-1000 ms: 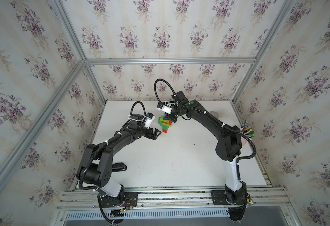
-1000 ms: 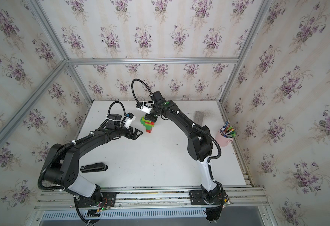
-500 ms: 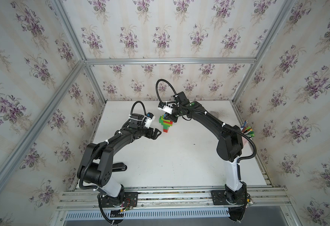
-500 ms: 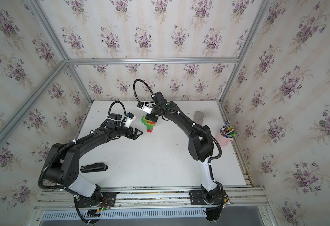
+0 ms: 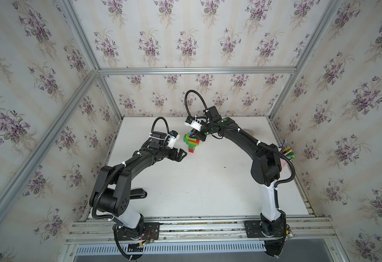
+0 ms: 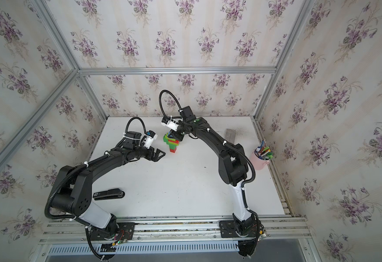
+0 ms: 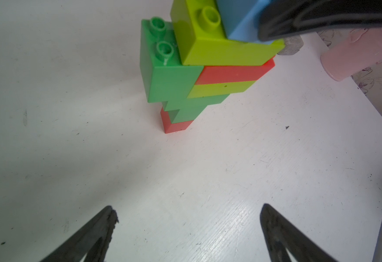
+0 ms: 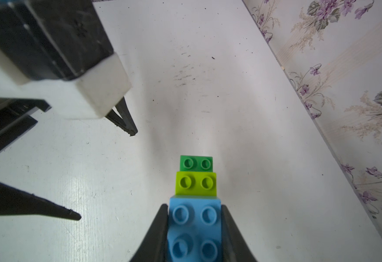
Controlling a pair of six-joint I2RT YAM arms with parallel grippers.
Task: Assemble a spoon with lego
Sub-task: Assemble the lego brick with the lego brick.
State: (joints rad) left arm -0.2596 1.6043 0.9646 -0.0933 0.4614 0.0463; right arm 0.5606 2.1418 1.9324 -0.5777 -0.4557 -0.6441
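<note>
Spoon (image 5: 192,142) stands upright on its red stem end, striped green-lime-red head up, blue tip (image 8: 194,236) pinched in my right gripper (image 8: 194,206).

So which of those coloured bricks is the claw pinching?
The blue brick, topmost on the stack, held in the right claw. The green, lime and red ones sit lower, ungripped.
</note>
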